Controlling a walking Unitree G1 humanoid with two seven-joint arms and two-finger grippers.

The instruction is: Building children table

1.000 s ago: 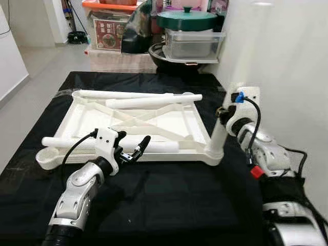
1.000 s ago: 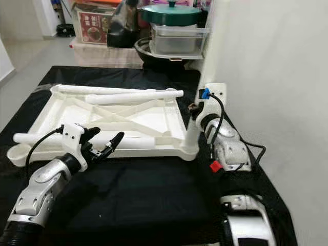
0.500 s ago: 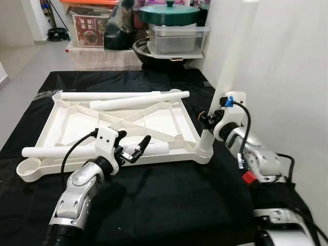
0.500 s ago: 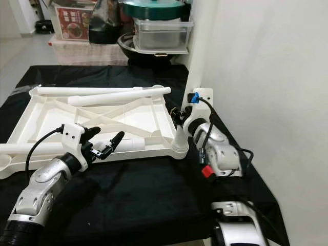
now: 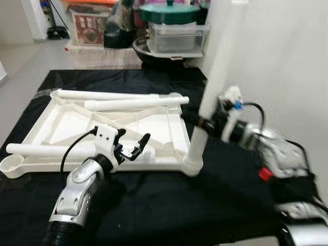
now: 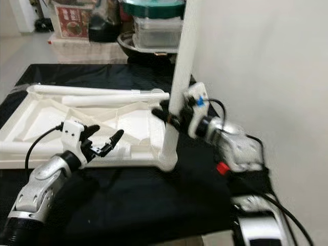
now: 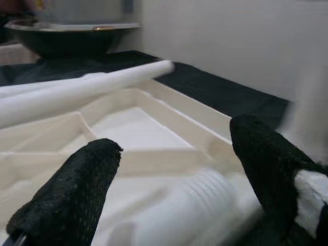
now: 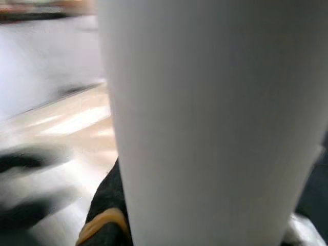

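Note:
The white children's tabletop [image 5: 77, 120] lies upside down on a black cloth. One white leg [image 5: 218, 66] stands upright in its near right corner socket. My right gripper [image 5: 205, 122] is shut on this leg low down; the right wrist view has the leg [image 8: 205, 102] very close, with a black finger [image 8: 110, 205] beside it. A loose leg [image 5: 41, 150] lies along the tabletop's near rim. My left gripper [image 5: 134, 141] hovers open over that leg's right end, and the leg [image 7: 195, 215] lies below the fingers [image 7: 66, 189]. Two more legs [image 5: 118, 95] rest along the far rim.
A white wall [image 5: 287, 61] rises close on the right. Behind the table stand a green-lidded pot [image 5: 169, 11], a clear container [image 5: 177, 38], a dark wok [image 5: 154, 54] and boxes [image 5: 89, 23]. Bare black cloth [image 5: 169, 205] covers the near part of the table.
The head camera has shifted, so the scene sits further left. My right arm has swung left around the upright leg and looks blurred. The left gripper holds its place, still open.

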